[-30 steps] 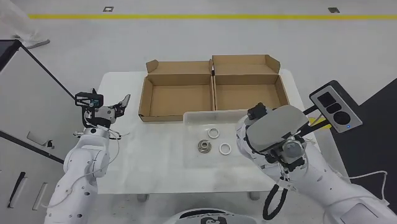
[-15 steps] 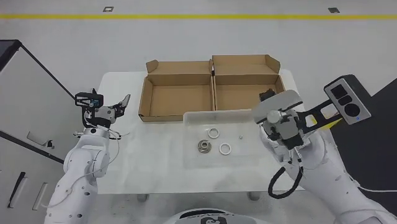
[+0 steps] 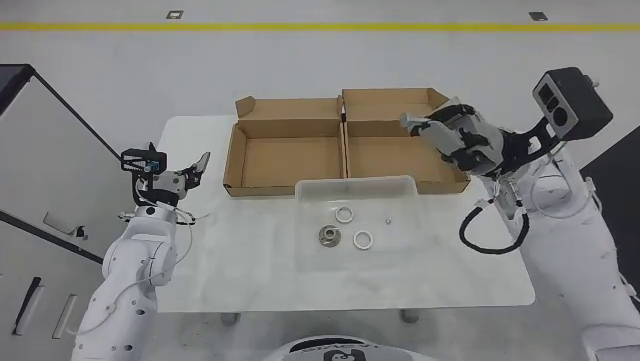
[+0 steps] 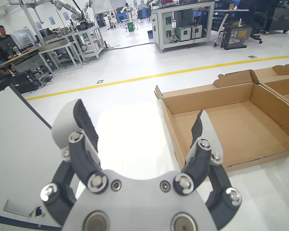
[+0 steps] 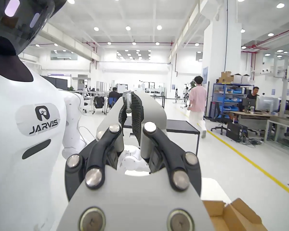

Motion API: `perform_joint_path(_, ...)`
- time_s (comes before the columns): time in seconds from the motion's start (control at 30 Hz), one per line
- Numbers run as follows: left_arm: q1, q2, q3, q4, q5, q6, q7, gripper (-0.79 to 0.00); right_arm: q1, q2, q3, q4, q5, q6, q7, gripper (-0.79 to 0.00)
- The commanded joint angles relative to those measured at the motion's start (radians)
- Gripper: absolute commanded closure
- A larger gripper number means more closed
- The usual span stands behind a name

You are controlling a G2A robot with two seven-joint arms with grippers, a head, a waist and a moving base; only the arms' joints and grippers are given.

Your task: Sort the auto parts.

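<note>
Having swung from tray (image 3: 355, 187) to above right box (image 3: 395, 157), right fingers (image 5: 136, 114) pinching bolt (image 5: 128, 102); left fingers (image 4: 85, 123) wide.

Overhead looks down; low left wrist likely shares the left box (image 3: 285, 158) (image 4: 231, 131)

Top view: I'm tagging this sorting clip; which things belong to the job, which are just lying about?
Job: clear tray, far white ring, near white ring, metal hub, left cardboard box, right cardboard box, bolt in the right gripper.
Lying about: flat grey piece on the side panel, yellow floor line.
</note>
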Motion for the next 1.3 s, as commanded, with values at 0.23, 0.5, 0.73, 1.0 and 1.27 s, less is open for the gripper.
perform_joint_path(0.23, 0.0, 0.0, 0.0, 0.0, 0.0, 0.0, 0.0, -0.785, 0.0, 0.0, 0.001, -0.001, -0.001, 0.0, 0.001, 0.0)
perform_joint_path(0.5, 0.0, 0.0, 0.0, 0.0, 0.0, 0.0, 0.0, -0.785, -0.036, 0.01, 0.065, 0.001, -0.089, 0.085, 0.087, 0.0)
perform_joint_path(0.73, 0.0, 0.0, 0.0, 0.0, 0.0, 0.0, 0.0, -0.785, -0.081, 0.039, 0.173, 0.015, -0.11, 0.172, 0.288, 0.0)
perform_joint_path(1.0, 0.0, 0.0, 0.0, 0.0, 0.0, 0.0, 0.0, -0.785, 0.074, 0.048, 0.122, 0.114, -0.127, 0.185, 0.466, 0.0)
perform_joint_path(1.27, 0.0, 0.0, 0.0, 0.0, 0.0, 0.0, 0.0, -0.785, 0.401, 0.011, -0.115, 0.351, -0.244, 0.132, 0.555, 0.0)
